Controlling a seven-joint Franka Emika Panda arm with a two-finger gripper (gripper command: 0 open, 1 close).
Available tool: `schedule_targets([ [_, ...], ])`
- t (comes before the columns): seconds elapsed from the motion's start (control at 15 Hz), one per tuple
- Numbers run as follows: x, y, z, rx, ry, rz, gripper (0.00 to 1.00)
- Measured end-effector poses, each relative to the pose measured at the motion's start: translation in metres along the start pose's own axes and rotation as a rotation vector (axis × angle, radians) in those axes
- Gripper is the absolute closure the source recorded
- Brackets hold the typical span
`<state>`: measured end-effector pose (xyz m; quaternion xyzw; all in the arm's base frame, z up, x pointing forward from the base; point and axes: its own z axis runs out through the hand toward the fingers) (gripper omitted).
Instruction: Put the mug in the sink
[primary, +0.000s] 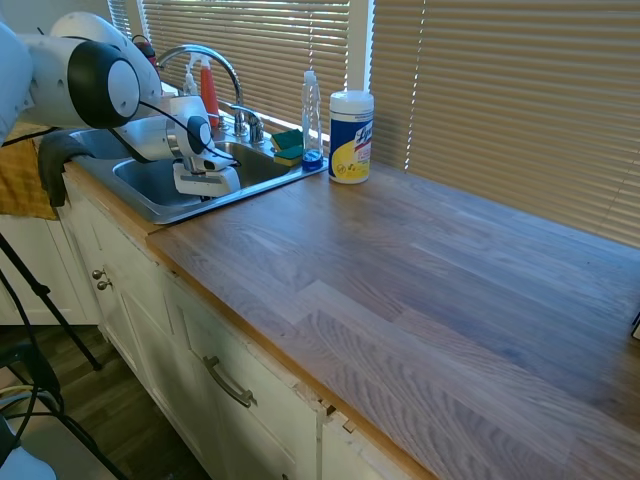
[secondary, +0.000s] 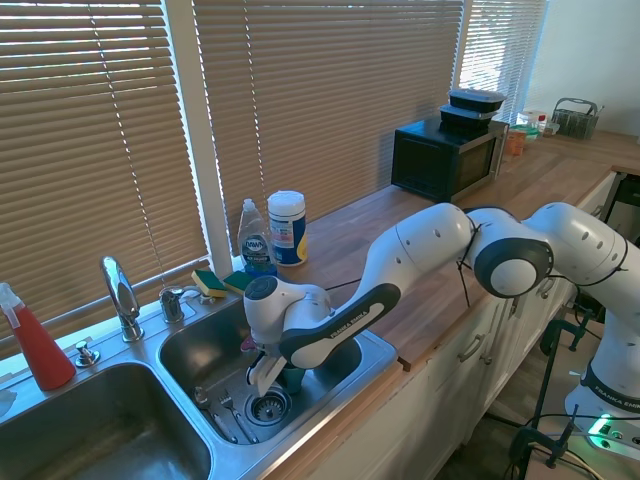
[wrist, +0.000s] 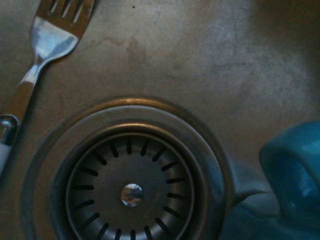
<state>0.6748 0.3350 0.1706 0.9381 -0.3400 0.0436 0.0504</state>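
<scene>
the gripper (secondary: 272, 377) is down inside the sink (secondary: 375, 352), just beside the drain (secondary: 268, 406), and the mug (secondary: 293, 377) sits at its fingertips, low in the basin and next to the drain. the fingers seem closed around the mug, though the arm hides much of the contact, so whether the mug already rests on the basin floor i cannot tell. to do this step well, i'd judge the mug should be eased down until its base bears on the steel, set clear of the drain's raised ring so it won't tip, then the fingers parted and the arm lifted straight up. the mug is a smooth, glossy teal ceramic with a rounded body (wrist: 295, 172); the basin is brushed stainless steel, dull and water-marked; the drain (wrist: 131, 192) is a round slotted strainer with a shiny centre stud. a steel fork (wrist: 47, 42) lies beside the drain.
</scene>
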Motion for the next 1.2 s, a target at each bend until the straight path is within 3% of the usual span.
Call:
schedule_targets([
  [0.73, 0.018, 0.000, -0.019, 0.004, 0.013, 0.019, 0.00],
  [1.2, 0.021, 0.021, -0.099, 0.042, 0.038, 0.024, 0.00],
])
